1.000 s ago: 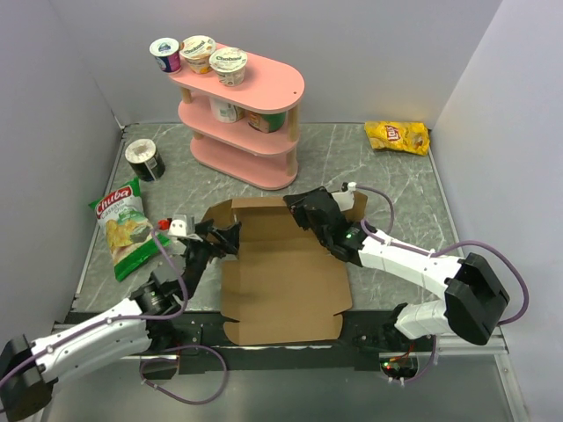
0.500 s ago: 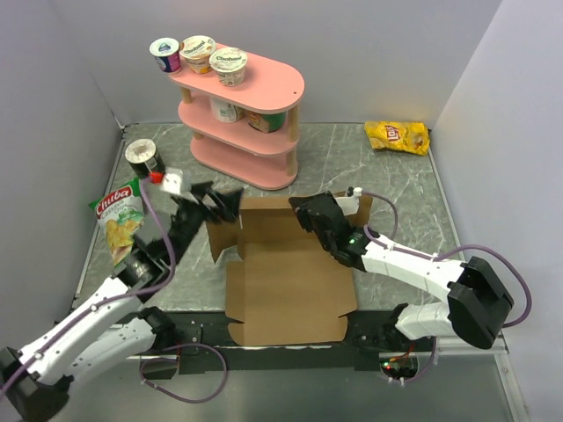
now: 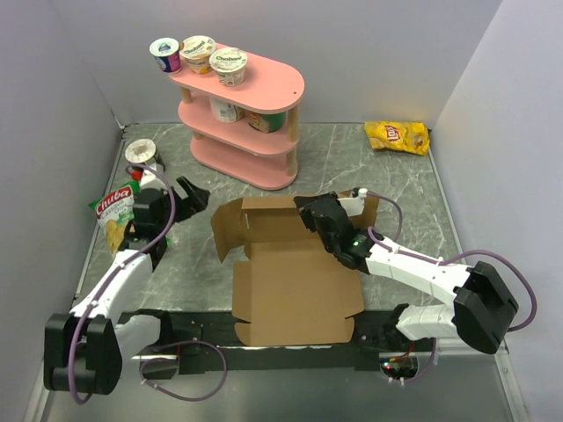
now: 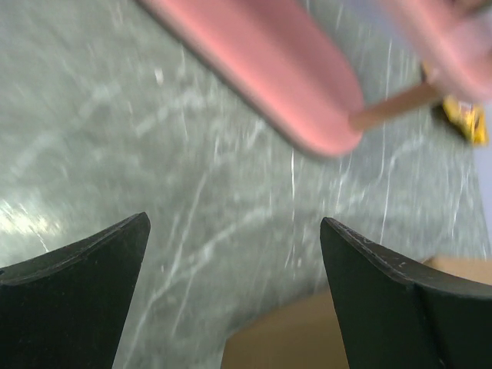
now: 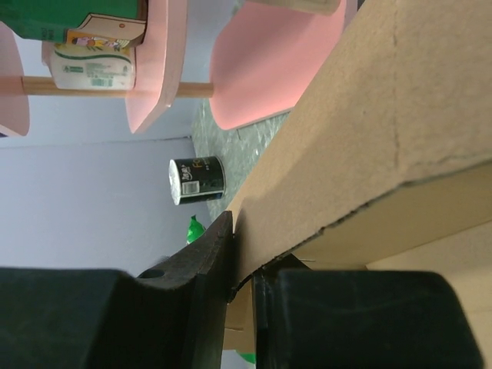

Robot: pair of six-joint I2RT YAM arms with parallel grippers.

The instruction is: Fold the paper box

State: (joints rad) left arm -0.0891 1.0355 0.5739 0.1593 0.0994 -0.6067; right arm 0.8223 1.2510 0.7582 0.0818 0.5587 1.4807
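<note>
Paper box [image 3: 295,286] is mid-fold: right fingers [image 5: 192,265] clamp its raised rear wall, while left fingers [image 4: 77,265] gape empty beside it. Next, they likely raise the side flap.

White link shells, black joint housings, trailing purple cables [image 3: 480,251]. The left end effector [image 3: 194,193] and right end effector [image 3: 307,209] are black.

left wrist view: the pink rounded shelf unit [image 4: 261,69] is blurred and cut by the top edge, the yellow crisp bag [image 4: 465,121] a smear at the right edge. right wrist view: the brown cardboard paper box [image 5: 369,115] runs off the right edge.
</note>
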